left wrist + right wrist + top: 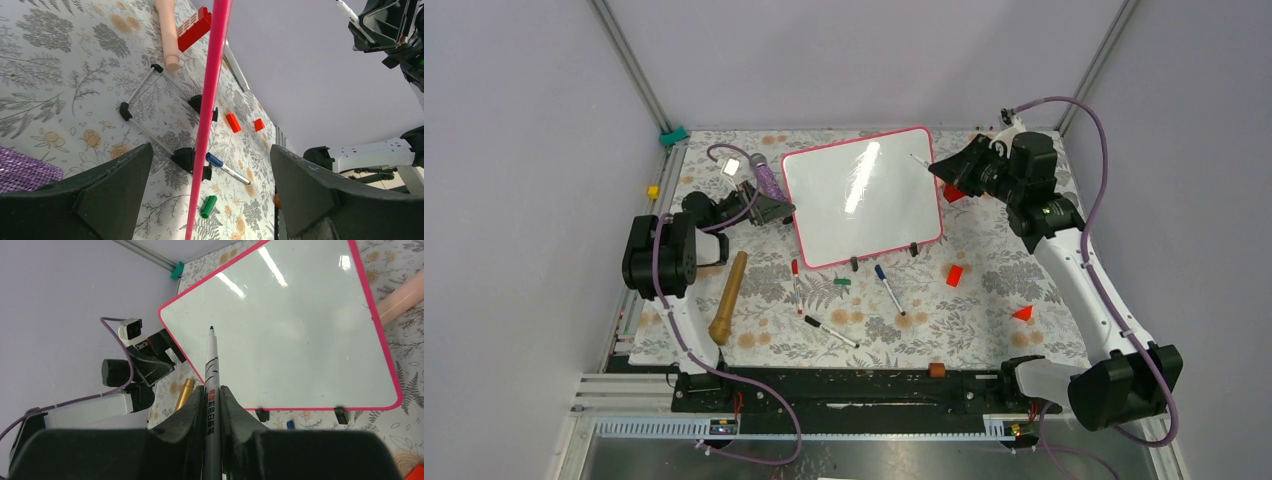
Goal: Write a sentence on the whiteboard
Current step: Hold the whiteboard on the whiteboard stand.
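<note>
The whiteboard (864, 195) stands propped on two black feet at the back middle of the table. Its face (290, 330) is plain glossy white, and the sentence is not in view. My right gripper (213, 390) is shut on a white marker (211, 355) whose green tip points at the board's upper left part, above the surface. From above, that gripper (944, 172) hangs by the board's right edge. My left gripper (211, 150) is open, with the board's pink edge (212, 75) running between its jaws and touching neither. Overhead, it (769, 207) sits at the board's left side.
In front of the board lie a red-capped marker (796, 282), a green cap (842, 282), a blue-capped marker (888, 288) and a black marker (831, 331). A wooden pin (728, 298) lies at the left. Red bricks (954, 275) (1023, 313) sit at the right.
</note>
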Robot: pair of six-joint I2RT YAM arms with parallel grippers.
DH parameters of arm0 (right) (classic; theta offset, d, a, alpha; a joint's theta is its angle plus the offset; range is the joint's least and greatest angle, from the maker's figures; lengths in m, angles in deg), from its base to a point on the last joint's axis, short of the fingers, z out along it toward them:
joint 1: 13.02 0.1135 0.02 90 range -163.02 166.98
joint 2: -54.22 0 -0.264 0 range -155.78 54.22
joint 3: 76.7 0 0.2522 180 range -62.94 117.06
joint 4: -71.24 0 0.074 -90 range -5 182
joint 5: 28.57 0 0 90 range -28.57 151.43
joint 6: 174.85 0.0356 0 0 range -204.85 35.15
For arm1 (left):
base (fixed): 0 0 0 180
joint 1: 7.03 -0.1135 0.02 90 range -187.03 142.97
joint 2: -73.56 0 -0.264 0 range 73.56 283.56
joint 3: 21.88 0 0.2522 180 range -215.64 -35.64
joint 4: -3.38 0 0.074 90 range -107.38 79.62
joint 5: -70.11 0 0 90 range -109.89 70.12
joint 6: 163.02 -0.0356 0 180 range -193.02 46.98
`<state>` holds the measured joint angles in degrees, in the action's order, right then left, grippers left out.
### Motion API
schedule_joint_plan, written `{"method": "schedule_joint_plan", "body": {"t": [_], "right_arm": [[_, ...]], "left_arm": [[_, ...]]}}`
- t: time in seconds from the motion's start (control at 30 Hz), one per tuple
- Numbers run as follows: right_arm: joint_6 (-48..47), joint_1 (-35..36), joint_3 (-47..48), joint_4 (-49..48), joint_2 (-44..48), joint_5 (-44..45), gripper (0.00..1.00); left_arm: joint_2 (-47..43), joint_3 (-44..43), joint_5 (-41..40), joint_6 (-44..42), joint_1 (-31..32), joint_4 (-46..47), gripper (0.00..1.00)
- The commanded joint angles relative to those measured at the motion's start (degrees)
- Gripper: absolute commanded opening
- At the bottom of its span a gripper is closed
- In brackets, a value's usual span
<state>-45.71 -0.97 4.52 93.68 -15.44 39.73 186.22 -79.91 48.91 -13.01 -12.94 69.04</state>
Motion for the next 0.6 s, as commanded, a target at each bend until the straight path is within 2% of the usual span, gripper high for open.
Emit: {"method": "schedule_joint_plan", "body": {"t": [0.0,0.27,0.57], "right_arm": [[-3.14,2.45,3.8,2.72,-0.7,-0.16,0.0],[-9.61,7.38,10.0,11.22,-2.73,3.11,0.0],[-9.87,8.34,11.2,12.13,-4.46,3.53,0.0]], "left_arm": [[1.56,-1.98,1.11,-0.45,2.08,4.01,0.88],[2.96,-2.17,0.46,1.32,2.77,4.04,0.83],[0.95,1.21,0.34,1.35,2.88,4.08,0.82]]}}
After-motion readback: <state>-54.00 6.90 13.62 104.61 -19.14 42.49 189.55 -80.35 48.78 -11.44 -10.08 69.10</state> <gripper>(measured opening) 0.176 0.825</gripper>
